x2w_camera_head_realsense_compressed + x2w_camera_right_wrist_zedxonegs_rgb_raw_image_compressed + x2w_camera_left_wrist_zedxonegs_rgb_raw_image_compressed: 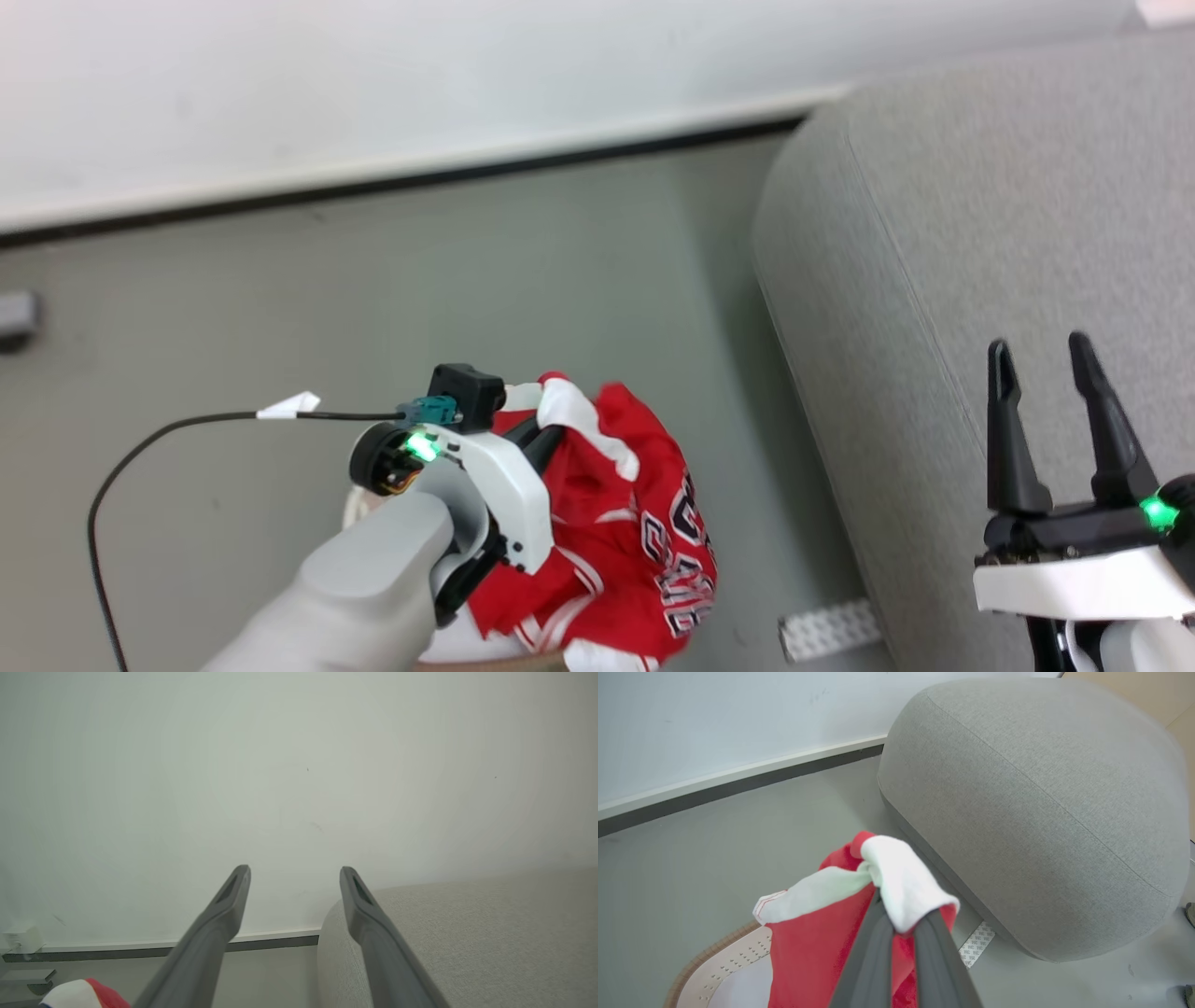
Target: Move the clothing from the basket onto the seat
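Red cloth with a white cuff was pinched between the closed dark fingers of the left gripper (900, 918), the cuff bunched over the fingertips. From that grip the clothing (635, 532) hung down in a loose bundle, and the head view showed black-and-white block lettering on its right side and white stripes lower down. Below it sat the basket (723, 957), cream with a brown rim and rows of small holes. The lower folds of the clothing draped over the basket's opening; whether they touched its inside could not be told. The basket stood on a grey-green floor (280, 299), near the seat (934, 233), whose rounded grey woven side rose to the robot's right, apart from the cloth. A white perforated strip (831, 630) lay on the floor at the seat's base. The right gripper (1039, 343) was over the seat with its two fingers spread wide and nothing between them, pointing toward a pale wall (299, 765) with a dark baseboard (140, 951). A black cable (187, 425) looped from the left wrist.
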Available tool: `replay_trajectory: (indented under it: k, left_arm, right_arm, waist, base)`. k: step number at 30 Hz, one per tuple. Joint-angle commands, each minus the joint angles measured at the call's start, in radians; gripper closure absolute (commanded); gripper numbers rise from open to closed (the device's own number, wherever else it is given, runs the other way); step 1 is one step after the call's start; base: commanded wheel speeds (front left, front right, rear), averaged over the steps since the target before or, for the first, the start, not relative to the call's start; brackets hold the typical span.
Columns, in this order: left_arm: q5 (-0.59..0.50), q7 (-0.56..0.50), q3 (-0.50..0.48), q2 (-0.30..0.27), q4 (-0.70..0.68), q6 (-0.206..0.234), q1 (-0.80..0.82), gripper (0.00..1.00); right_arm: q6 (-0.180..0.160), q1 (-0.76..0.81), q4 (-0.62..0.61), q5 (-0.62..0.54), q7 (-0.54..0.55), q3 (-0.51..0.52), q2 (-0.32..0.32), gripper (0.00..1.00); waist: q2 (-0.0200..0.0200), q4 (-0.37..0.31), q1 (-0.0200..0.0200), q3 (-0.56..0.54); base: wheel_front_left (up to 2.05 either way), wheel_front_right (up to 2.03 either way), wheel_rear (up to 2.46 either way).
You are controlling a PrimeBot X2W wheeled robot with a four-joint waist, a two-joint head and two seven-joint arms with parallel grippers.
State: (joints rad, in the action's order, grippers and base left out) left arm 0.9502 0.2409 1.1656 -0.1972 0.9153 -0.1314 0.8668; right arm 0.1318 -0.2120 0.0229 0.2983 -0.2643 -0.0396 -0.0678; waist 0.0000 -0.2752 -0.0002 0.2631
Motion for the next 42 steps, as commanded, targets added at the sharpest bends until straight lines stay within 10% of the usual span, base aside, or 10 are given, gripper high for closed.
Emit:
replay_trajectory:
  k: [1,28,42]
  left_arm:
    - [0.008,0.011,-0.006,0.004,-0.014,0.002,-0.010,1.00]
    - [-0.064,0.024,-0.251,0.027,-0.333,0.047,0.065,1.00]
    - [-0.074,0.023,-0.225,0.048,-0.393,0.038,0.035,1.00]
  right_arm:
    - [-0.002,0.024,0.006,0.004,0.000,0.001,-0.013,0.00]
    - [-0.002,0.111,0.083,0.060,0.000,-0.134,-0.078,0.00]
    - [-0.002,-0.116,0.349,0.217,0.048,-0.475,-0.251,0.00]
  waist:
    - [0.0000,0.065,0.0002,-0.103]
    - [0.0000,0.166,0.0002,-0.292]
    - [0.0000,0.213,0.0002,-0.299]
  base:
    - [0.00,0.00,0.00]
    - [0.00,0.00,0.00]
    - [0.00,0.00,0.00]
